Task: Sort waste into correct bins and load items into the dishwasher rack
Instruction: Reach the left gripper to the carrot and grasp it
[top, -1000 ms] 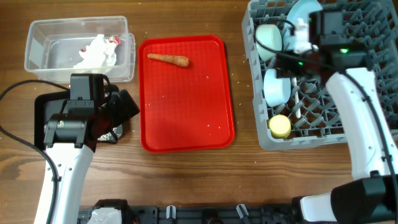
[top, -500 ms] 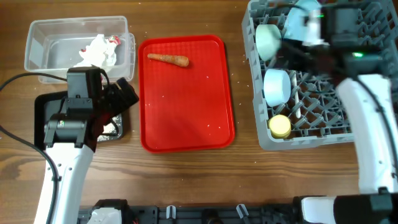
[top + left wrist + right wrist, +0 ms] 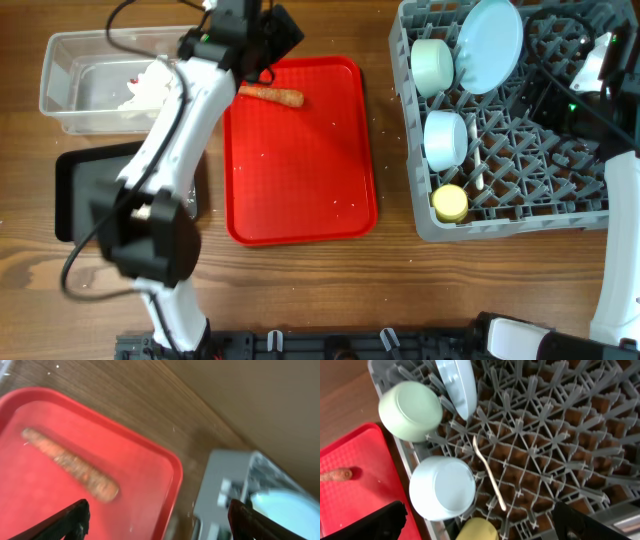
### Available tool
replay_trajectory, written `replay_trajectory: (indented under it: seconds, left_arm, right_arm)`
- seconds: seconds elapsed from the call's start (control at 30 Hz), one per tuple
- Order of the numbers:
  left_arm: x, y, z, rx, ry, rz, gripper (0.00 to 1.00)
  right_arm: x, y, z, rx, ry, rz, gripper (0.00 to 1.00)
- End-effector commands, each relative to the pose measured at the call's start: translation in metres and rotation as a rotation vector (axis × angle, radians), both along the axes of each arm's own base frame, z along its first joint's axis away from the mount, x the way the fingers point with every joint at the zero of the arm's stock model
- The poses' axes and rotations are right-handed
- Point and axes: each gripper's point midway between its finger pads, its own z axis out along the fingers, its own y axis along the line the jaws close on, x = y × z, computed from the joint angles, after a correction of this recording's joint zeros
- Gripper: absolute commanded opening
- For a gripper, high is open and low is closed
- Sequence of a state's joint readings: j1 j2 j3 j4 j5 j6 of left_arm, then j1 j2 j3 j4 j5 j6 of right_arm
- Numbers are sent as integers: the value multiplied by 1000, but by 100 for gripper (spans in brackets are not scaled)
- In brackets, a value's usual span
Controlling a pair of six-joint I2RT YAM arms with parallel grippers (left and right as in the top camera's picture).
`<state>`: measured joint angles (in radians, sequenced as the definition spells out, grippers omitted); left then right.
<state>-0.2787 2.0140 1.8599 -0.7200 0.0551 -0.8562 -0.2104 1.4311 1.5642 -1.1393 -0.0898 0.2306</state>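
The orange carrot (image 3: 270, 95) lies at the far end of the red tray (image 3: 300, 200). It also shows in the left wrist view (image 3: 70, 462). My left gripper (image 3: 275, 30) hovers just beyond it, open and empty (image 3: 157, 522). The clear tub (image 3: 60, 95) holds the white napkin (image 3: 150, 88). The black tray (image 3: 75, 190) is partly hidden by my left arm. The grey rack (image 3: 520, 215) holds the plate (image 3: 490, 45), mint bowl (image 3: 432, 65), blue bowl (image 3: 445, 140), yellow cup (image 3: 450, 203) and spoon (image 3: 490, 475). My right gripper (image 3: 560, 95) is open and empty over the rack (image 3: 480, 525).
White specks are scattered on the red tray and on the wood around it. My left arm stretches diagonally from the table's front across the black tray and the tub's right end. The rack fills the right side of the table.
My left arm has swung from the black tray up to the far end of the red tray. My right gripper has drawn back to the right, away from the plate.
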Motion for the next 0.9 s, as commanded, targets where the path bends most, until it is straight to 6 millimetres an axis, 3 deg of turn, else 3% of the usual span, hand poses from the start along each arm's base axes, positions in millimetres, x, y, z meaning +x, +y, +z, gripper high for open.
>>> replay_trajectory:
  seconds: [0.0,0.13,0.47,0.63,0.83,0.87]
  left_arm:
    - [16,14,-42,-38,115,234,77]
    - [8,18,-89,-40,242,328,64]
    - [-2,12,-176,-1,398,321,51]
    - [-10,11,-192,10,448,316,41]
    - [-37,19,-198,112,536,198,4]
    - [-43,21,-199,131,558,179,4]
  right_arm:
    - [-5,2,3,7,6,11,97]
    - [-9,3,-8,11,39,9,98]
    - [-14,-5,-17,-34,74,-5,98]
    - [-14,-5,-17,-35,75,-4,98]
    - [-15,-5,-17,-35,77,-5,98]
    - [-15,-5,-17,-35,77,-4,98]
